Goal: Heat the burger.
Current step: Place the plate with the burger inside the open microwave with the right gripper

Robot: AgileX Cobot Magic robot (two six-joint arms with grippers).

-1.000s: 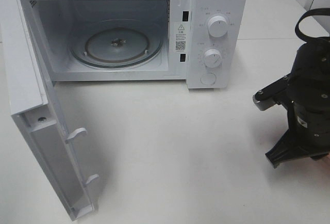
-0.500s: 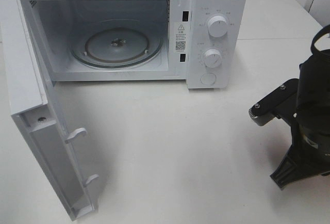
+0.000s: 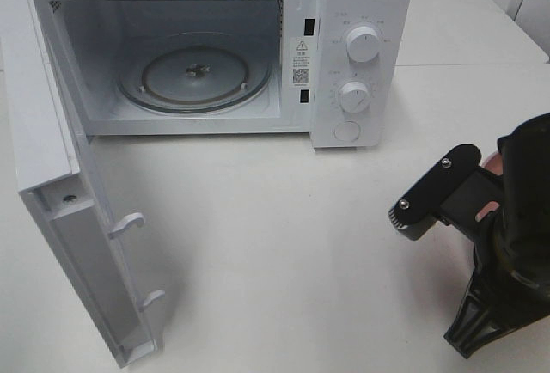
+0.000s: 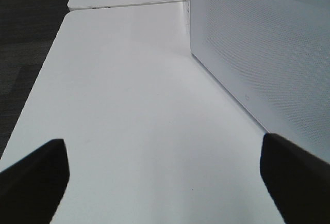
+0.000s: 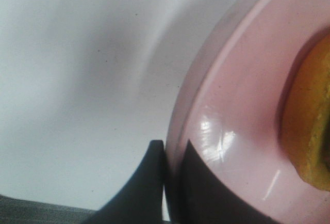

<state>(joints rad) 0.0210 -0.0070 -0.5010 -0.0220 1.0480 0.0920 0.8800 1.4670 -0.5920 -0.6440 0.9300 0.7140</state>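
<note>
In the right wrist view my right gripper (image 5: 172,149) is shut on the rim of the pink plate (image 5: 242,105). The golden-brown edge of the burger (image 5: 309,126) shows on that plate at the frame's border. In the high view my right arm (image 3: 516,235) stands at the table's right edge and hides the burger; only a pink sliver of plate (image 3: 491,164) peeks out. My left gripper (image 4: 165,182) is open with nothing between its dark fingers (image 4: 31,177), low over the table beside the microwave's open door.
The white microwave (image 3: 361,46) stands at the back with its door (image 3: 51,175) swung wide open to the left. Its glass turntable (image 3: 194,76) is bare. White tabletop (image 3: 284,244) stretches between the microwave and my right arm.
My right arm has shifted toward the table's near edge and tilted, and its wrist bracket now reaches further left. A bit of pink plate has come into sight. The left gripper looks unchanged.
</note>
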